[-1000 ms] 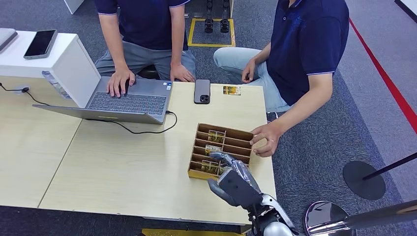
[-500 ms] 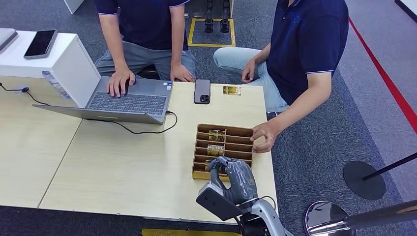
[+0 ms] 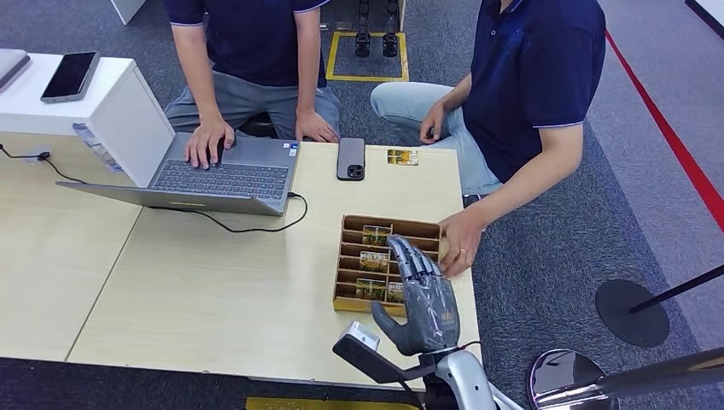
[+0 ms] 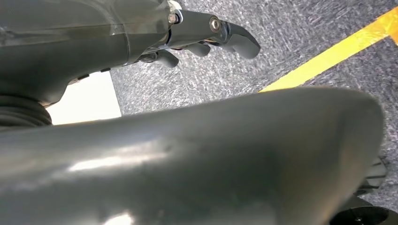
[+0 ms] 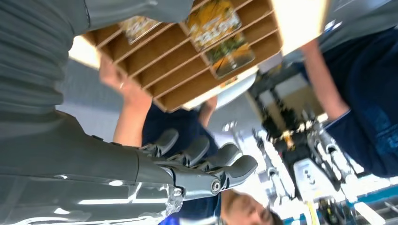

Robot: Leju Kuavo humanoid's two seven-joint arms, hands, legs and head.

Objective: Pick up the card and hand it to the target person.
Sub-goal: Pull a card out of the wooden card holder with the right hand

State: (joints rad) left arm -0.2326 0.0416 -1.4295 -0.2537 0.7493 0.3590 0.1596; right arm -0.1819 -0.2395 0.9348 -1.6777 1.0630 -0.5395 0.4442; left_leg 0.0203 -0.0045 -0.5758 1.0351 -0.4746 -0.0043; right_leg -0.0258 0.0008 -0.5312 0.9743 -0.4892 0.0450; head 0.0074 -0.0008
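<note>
While I watched head view, right robot hand (image 3: 421, 297) hovered over near right part of wooden tray (image 3: 349, 263), fingers (image 3: 408, 256) stretched apart, nothing held. Left robot hand (image 4: 206, 35) hung over carpet, fingers stretched out, nothing in it that I could see. Cards (image 3: 373, 261) stood in tray slots on table (image 3: 213, 290). Person's hand (image 3: 461, 242) touched tray's right edge. Farther off: phone (image 3: 351, 159), loose card (image 3: 402, 157), laptop (image 3: 224, 176) under second person's hand (image 3: 208, 140).
</note>
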